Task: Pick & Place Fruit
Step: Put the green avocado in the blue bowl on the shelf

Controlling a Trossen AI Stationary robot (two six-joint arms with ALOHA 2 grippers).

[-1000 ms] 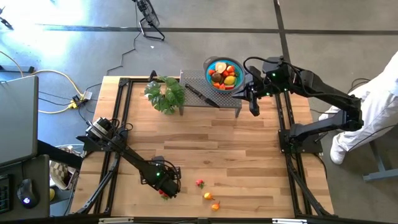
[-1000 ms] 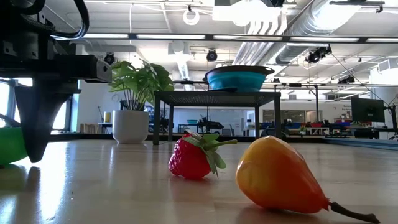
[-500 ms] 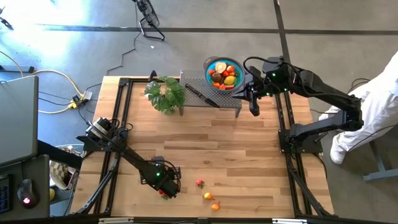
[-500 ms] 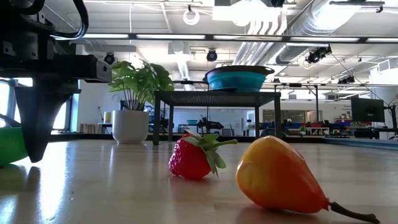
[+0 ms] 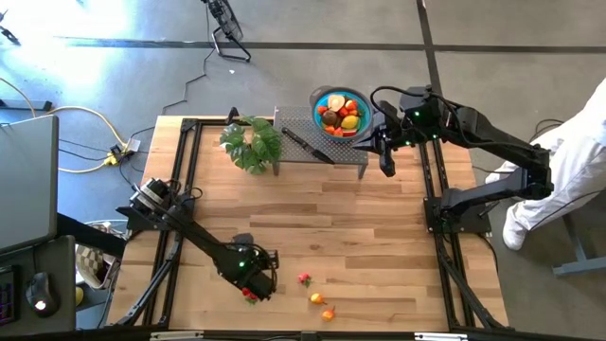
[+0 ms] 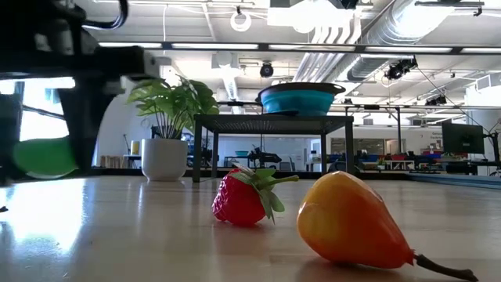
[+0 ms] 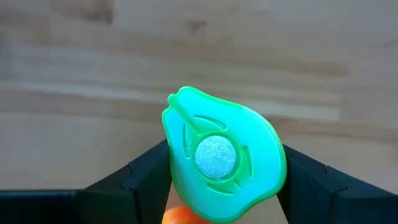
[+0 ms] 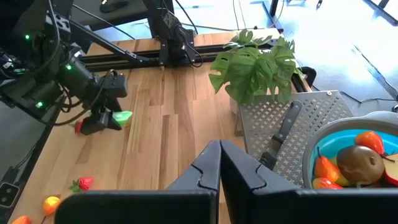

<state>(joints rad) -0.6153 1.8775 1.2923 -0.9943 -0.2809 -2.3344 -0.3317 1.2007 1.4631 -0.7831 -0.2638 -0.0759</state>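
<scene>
Left pincer (image 7: pixel 217 180) grasping a green fruit half (image 7: pixel 221 165), cut face showing in its wrist view, one dark finger on each side. Change: in the low view a second ago the piece sat down by the tabletop at the picture's edge; now the green fruit half (image 6: pixel 45 157) hangs clear of the wood, and in the high view the left pincer (image 5: pixel 254 281) has shifted slightly. Reads as a lift just begun, so the grip is holding.

Just under the pincer, something red (image 5: pixel 250 295) on the table; cannot tell which fruit. Just beyond it, a strawberry (image 5: pixel 304 279), then two orange pieces (image 5: pixel 317 299) near the table edge, all still to collect.

Far across the table, the blue bowl (image 5: pixel 340 112) on its metal stand, already holding several fruits. Plant (image 5: pixel 252 144) and knife (image 5: pixel 305 144) beside it. Right pincer (image 8: pixel 219 163) waits near the bowl, clenched on nothing.

Judgement: long carry ahead to the bowl.
</scene>
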